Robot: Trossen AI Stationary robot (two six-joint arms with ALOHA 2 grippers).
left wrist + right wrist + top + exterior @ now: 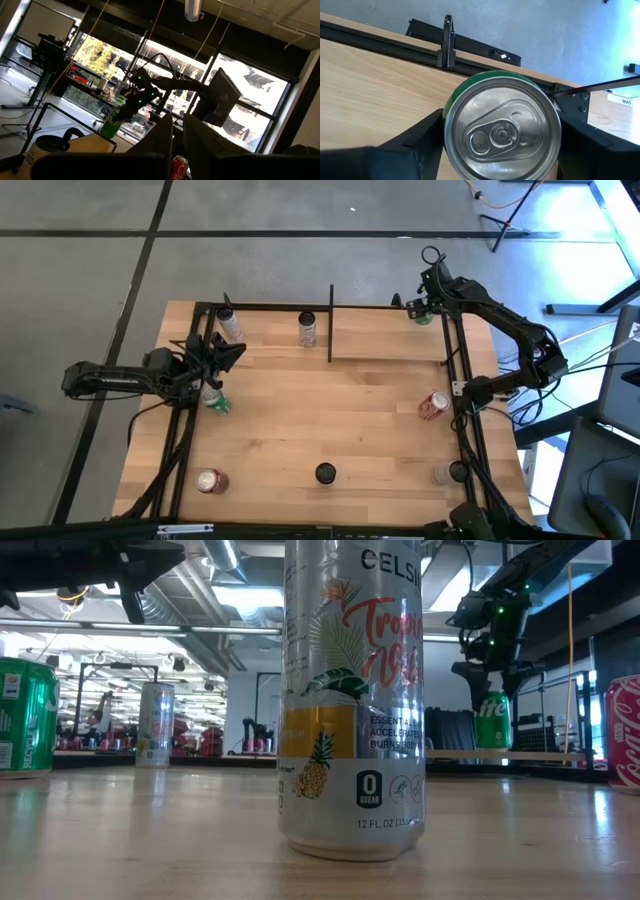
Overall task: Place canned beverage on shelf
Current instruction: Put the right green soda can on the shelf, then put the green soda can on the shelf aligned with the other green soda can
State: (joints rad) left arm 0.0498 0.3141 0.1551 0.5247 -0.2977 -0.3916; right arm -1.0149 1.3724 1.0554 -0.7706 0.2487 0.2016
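Note:
A green can stands upright on the far right corner of the shelf, a light-wood board with black rails at the table's far edge. My right gripper reaches down over the can, one finger on each side of it; the low view shows the gripper at the can's top. Over the table's left edge my left gripper hangs shut and touches nothing; its fingers point up into the room. My right gripper has the green can between its two fingers, which lie along the can's opposite sides near its top. It comes from above, slanting down. The can's lid hides the exact places of contact. The can is upright, with its bottom on the shelf board.
Two pale cans stand along the far rail. Below my left gripper there is another green can. Red cans lie right and near left. More cans stand near the front edge. A black post bounds the shelf's left end.

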